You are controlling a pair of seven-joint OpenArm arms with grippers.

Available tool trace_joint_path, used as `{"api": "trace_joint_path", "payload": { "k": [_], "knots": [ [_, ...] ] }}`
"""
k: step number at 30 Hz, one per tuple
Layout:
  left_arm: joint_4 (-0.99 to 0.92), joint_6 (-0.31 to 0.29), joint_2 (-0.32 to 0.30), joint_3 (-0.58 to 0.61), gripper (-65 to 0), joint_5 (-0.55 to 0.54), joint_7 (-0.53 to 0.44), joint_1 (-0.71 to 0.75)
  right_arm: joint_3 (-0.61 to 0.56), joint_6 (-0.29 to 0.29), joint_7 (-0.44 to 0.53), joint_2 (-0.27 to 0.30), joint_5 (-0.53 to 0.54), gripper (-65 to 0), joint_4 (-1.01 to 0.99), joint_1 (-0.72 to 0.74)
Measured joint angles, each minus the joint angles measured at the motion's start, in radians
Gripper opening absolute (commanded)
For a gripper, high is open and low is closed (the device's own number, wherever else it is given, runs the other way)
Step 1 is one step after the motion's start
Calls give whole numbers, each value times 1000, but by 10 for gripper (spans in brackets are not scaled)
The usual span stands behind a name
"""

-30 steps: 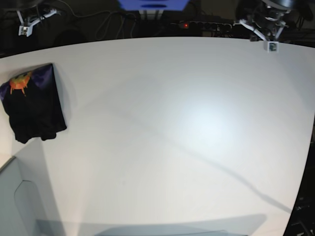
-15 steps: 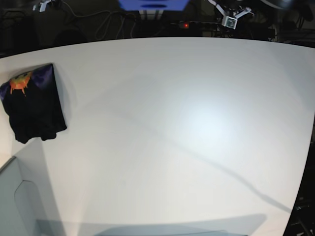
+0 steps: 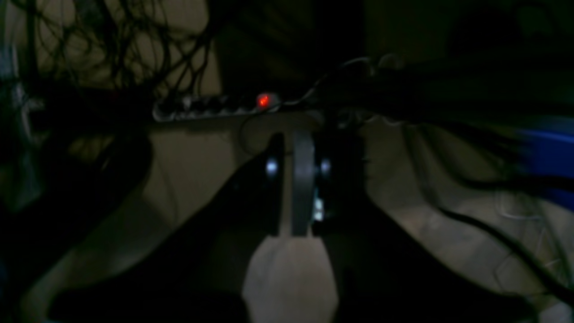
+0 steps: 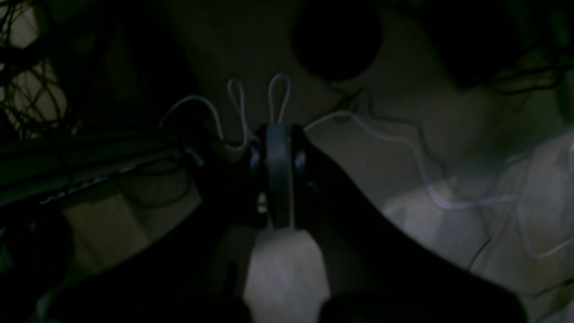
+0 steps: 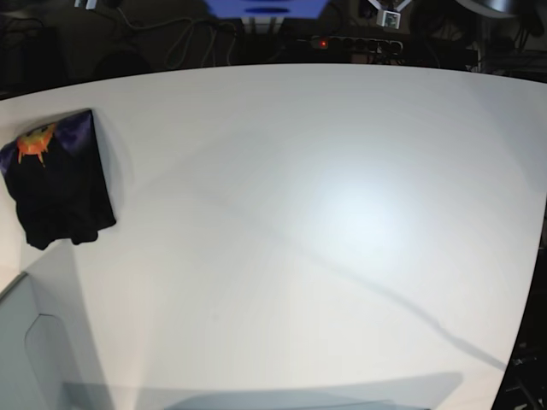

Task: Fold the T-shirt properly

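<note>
The black T-shirt [image 5: 57,184] lies folded into a small bundle at the left edge of the white table [image 5: 325,222], with its orange print and purplish patch facing up at its far end. My left gripper [image 5: 390,16] is beyond the table's far edge, high at the top. In the left wrist view its jaws [image 3: 298,179] are shut and empty over the dark floor. My right gripper [image 4: 278,175] is also shut and empty above cables; in the base view only a sliver of it [image 5: 85,3] shows at the top left. Both are far from the shirt.
A power strip with a red light [image 5: 355,43] lies behind the table, also in the left wrist view [image 3: 215,107]. A blue object [image 5: 265,8] stands at the back centre. Loose cables [image 4: 367,130] lie on the floor. A grey panel [image 5: 34,350] is at the front left.
Both grippers have moved down and away behind the table's far edge; the left one shifted leftward in the base view, the right one almost out of frame. The T-shirt has not moved.
</note>
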Motion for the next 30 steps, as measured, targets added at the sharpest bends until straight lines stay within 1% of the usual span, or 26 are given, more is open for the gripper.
{"api": "trace_joint_path", "payload": {
  "k": [3,5,9,13,16,20,24,27,28,30],
  "knots": [
    [-158,-3,-5,-2,-612,4,6,-91,-59,0,20,19,-2,-650,-136,74],
    [-226,-10,-2,-2,-612,-2,0,-136,-92,-2,43,22,0,-650,-192,113],
    [-323,-8,2,-1,-612,0,2,-237,-124,-3,24,19,1,-650,-248,181],
    [-399,-3,1,0,-612,-2,-10,-311,-178,-2,9,23,2,-650,-283,219],
    [-465,-6,-6,0,-612,1,2,-344,-213,-3,-15,21,1,-650,-323,238],
    [-503,-2,-33,-2,-612,2,1,-366,-235,-3,-14,19,2,-650,-370,258],
    [-507,3,-25,-3,-611,0,-4,-380,-245,-3,-23,17,2,-650,-403,282],
    [-508,-1,-17,-2,-611,0,-2,-380,-245,-3,-88,16,2,-650,-406,299],
    [-508,3,-18,12,-611,0,-1,-381,-245,-3,-107,16,3,-650,-404,301],
    [-516,72,-21,76,-611,1,1,-388,-245,-3,-136,17,2,-650,-404,312]
  ]
}}
